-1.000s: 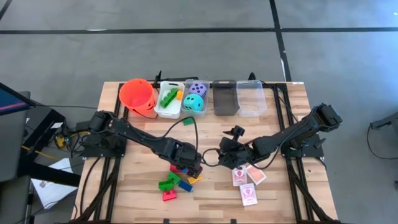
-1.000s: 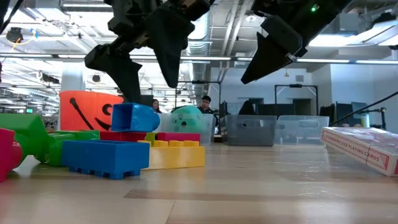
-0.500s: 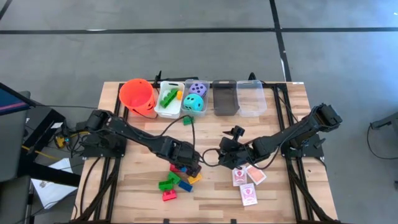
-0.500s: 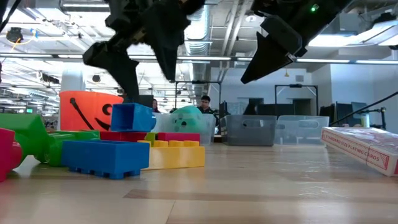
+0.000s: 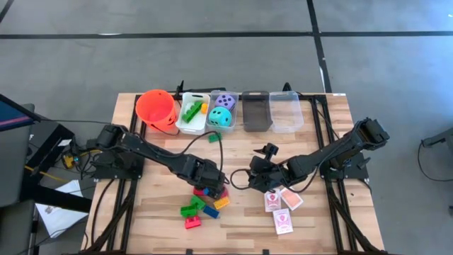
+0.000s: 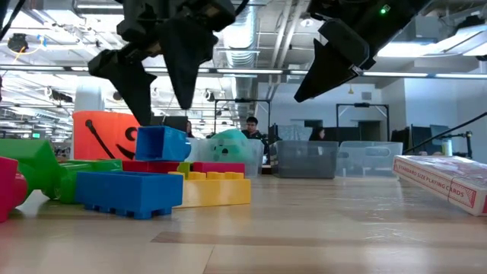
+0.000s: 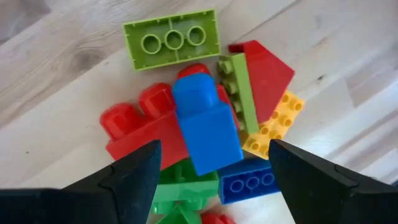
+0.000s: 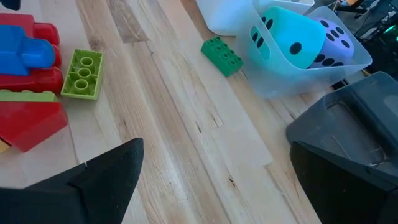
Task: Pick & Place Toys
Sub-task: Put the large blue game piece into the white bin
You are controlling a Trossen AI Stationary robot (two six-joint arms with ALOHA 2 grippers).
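- Fingers of the left gripper (image 7: 211,180) are spread open above the brick pile, nothing held between them; a blue brick (image 7: 205,124) is seen directly beneath, lying on a red brick (image 7: 140,127).
- Green (image 5: 190,210), yellow (image 5: 221,202) and red (image 5: 192,223) bricks are heaped on the bench (image 5: 141,212).
- Fingers of the right gripper (image 5: 256,178) are held wide open and empty, just beside the playing cards (image 5: 282,221).
- Teal die (image 8: 289,40) and purple die (image 8: 339,40) are kept in a clear bin (image 8: 273,84).

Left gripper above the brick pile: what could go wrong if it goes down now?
The left gripper hangs open over the blue brick, which lies on top of red bricks. Closing may catch a neighbour brick too, or push the loose pile apart. The yellow brick could slide away.
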